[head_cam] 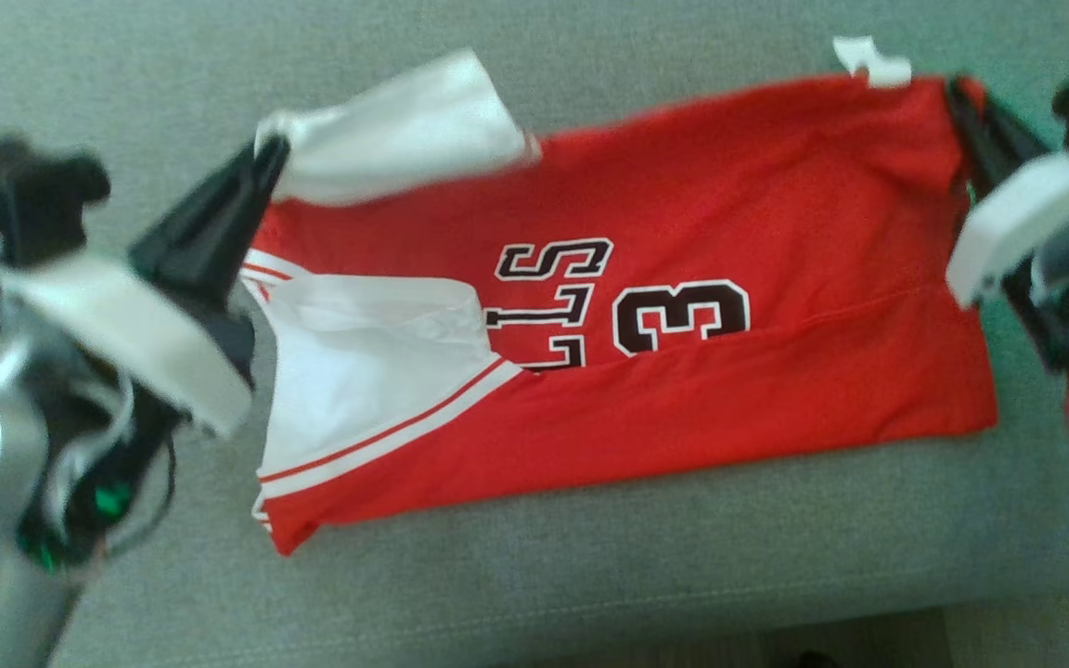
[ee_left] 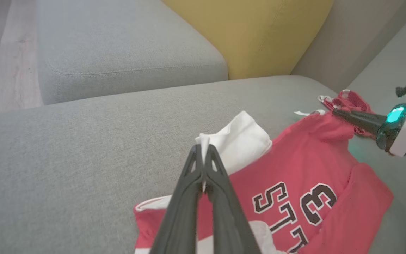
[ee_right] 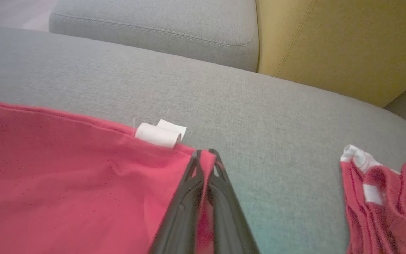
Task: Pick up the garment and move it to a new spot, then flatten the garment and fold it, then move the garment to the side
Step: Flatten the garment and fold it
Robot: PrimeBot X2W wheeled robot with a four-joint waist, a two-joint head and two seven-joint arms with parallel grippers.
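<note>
The garment (head_cam: 701, 232) is a red jersey with white sleeves and black-and-white lettering, spread across a grey sofa seat. My left gripper (head_cam: 265, 158) is shut on its white sleeve edge at the far left corner; in the left wrist view the gripper (ee_left: 203, 150) pinches white cloth of the garment (ee_left: 294, 165). My right gripper (head_cam: 957, 93) is shut on the red far right corner, seen clamped by the gripper (ee_right: 205, 155) on the garment (ee_right: 65, 169) next to a white label (ee_right: 159, 134). The near half lies folded on the seat.
A second red and white garment (ee_right: 386, 197) lies crumpled to the right on the grey seat (head_cam: 590, 575). A yellow cushion (ee_left: 245, 31) and a further grey cushion (ee_left: 118, 46) stand behind. The seat's front edge runs along the bottom of the head view.
</note>
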